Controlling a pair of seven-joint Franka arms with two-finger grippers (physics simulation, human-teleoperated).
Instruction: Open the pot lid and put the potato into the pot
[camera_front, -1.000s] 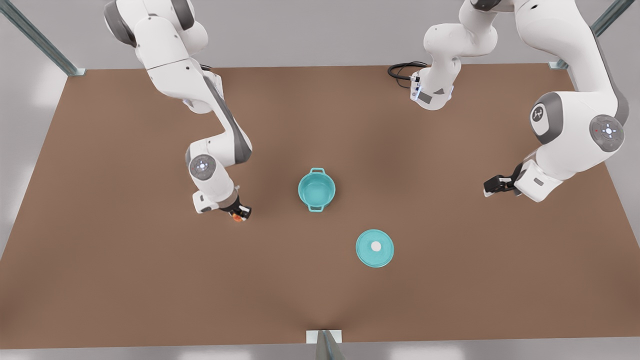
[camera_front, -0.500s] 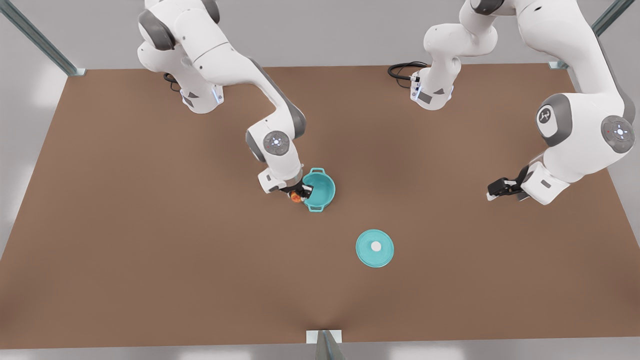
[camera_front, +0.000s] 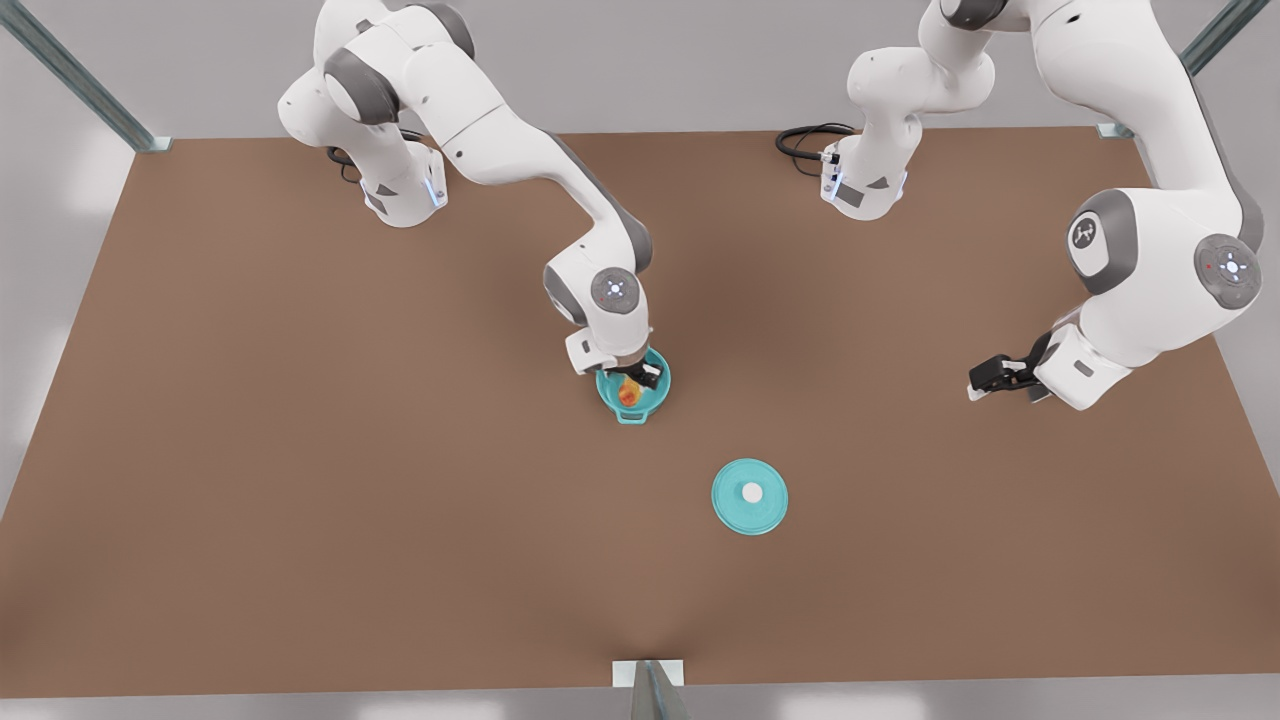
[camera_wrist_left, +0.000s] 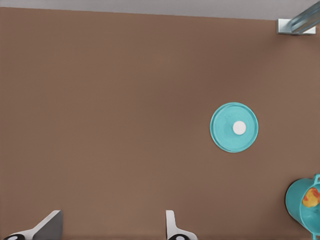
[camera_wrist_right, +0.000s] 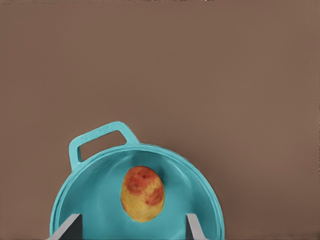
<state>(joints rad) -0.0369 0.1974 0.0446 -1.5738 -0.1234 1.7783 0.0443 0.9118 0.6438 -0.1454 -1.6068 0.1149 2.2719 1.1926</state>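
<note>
The teal pot (camera_front: 652, 402) stands uncovered at the table's middle, one loop handle (camera_wrist_right: 100, 139) plain in the right wrist view. The yellow and orange-red potato (camera_front: 629, 392) (camera_wrist_right: 143, 194) lies inside the pot (camera_wrist_right: 95, 195), touching neither finger. My right gripper (camera_front: 640, 376) (camera_wrist_right: 132, 226) hangs open just above the pot, its fingers well apart on either side of the potato. The pot lid (camera_front: 750, 496) (camera_wrist_left: 234, 127), white knob up, lies flat on the table, nearer the front edge. My left gripper (camera_front: 978, 384) (camera_wrist_left: 110, 230) waits open over bare table at the front view's right.
The brown table (camera_front: 300, 500) carries both arm bases at its far edge, with a black cable (camera_front: 803, 140) coiled by one. A metal post (camera_front: 650, 690) stands at the front edge's middle. In the left wrist view the pot (camera_wrist_left: 295, 202) sits at the picture's edge.
My right gripper carried the potato from the front view's left to above the pot and opened; the potato now lies in the pot. The left arm barely shifted.
</note>
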